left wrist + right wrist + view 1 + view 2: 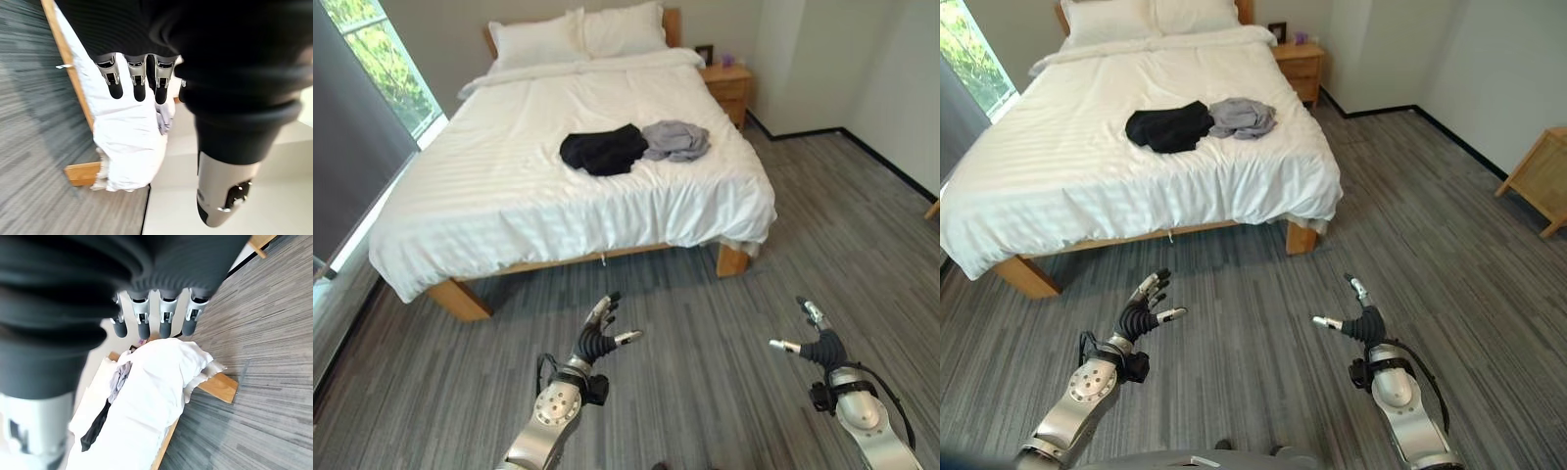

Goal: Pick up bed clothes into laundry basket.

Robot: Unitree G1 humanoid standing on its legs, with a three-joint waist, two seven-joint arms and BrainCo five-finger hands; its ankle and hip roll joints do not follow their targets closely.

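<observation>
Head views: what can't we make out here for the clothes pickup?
- Black garment and grey garment: crumpled on the bed, so their type is unreadable.
- Small items on the nightstand: too small to identify.
- Wooden furniture: cut off by the right eye view's edge.

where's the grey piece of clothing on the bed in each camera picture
Left eye view: grey garment on the bed's right half, touching the black garment.
Right eye view: grey garment upper centre, right of the black one.
Left wrist view: a grey fold past the fingertips, at the bedding's edge.
Right wrist view: grey garment beside the black one.
Shared landmark: the white bed.
</observation>
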